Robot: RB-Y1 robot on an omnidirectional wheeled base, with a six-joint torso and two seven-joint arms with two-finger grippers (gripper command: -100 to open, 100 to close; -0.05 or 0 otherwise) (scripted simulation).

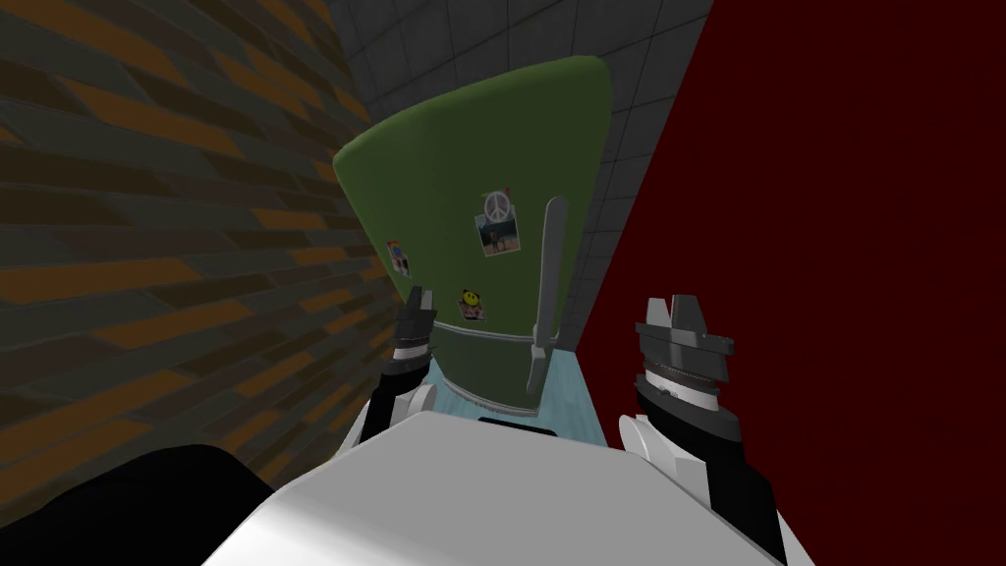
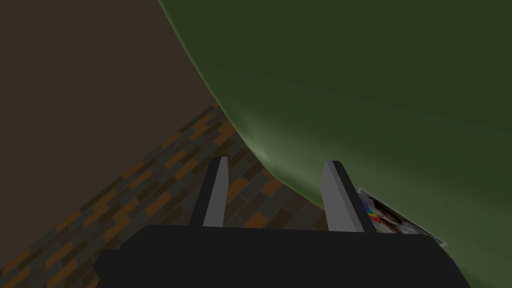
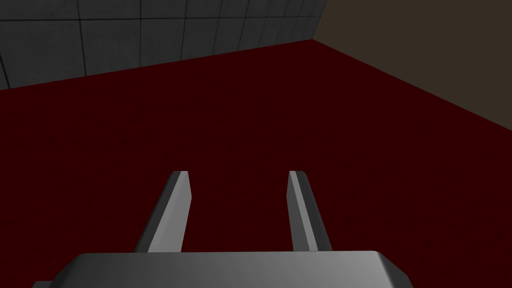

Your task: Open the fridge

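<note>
A green fridge (image 1: 472, 177) with rounded corners stands right in front of me, its doors closed. Two long grey handles (image 1: 552, 257) run down its right side, one on the upper door and one (image 1: 535, 366) on the lower. Photos and magnets (image 1: 496, 224) dot the upper door. My left gripper (image 1: 419, 303) is open, raised by the fridge's left edge near a small photo (image 1: 398, 257). In the left wrist view the left gripper (image 2: 275, 167) points past the green door's curved edge (image 2: 260, 145), holding nothing. My right gripper (image 1: 680, 307) is open, right of the fridge, facing a dark red wall (image 3: 250, 125).
A brick wall (image 1: 147, 246) of brown and orange closes in on the left. The dark red wall (image 1: 835, 246) stands close on the right. A grey tiled wall (image 1: 639, 128) is behind the fridge. A pale blue floor strip (image 1: 570, 398) shows at the fridge's foot.
</note>
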